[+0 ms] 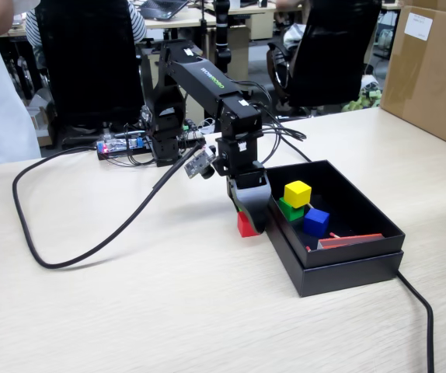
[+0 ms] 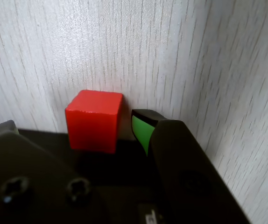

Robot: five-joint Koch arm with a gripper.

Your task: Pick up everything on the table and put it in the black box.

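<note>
black box: closest thing in the fixed view, sitting nested in its lid on the desk, right of the arm
inside the box: yellow cube stacked on the green cube, blue cube right beside them, plus a flat red-orange strip at the near end
red cube: the only one not boxed yet, on the desk just outside the box's left wall
tool: down at the red cube, jaws spread around it; green-faced finger is just beside the cube's right side in the wrist view, can't say if it's touching, so no pinch yet
progress: three of four cubes in, so I'd call it about three quarters done
left to do: squeeze the red one, lift it over the wall, drop it in
further back: black cable looping over the desk, brown carton far right, office chairs behind
</note>
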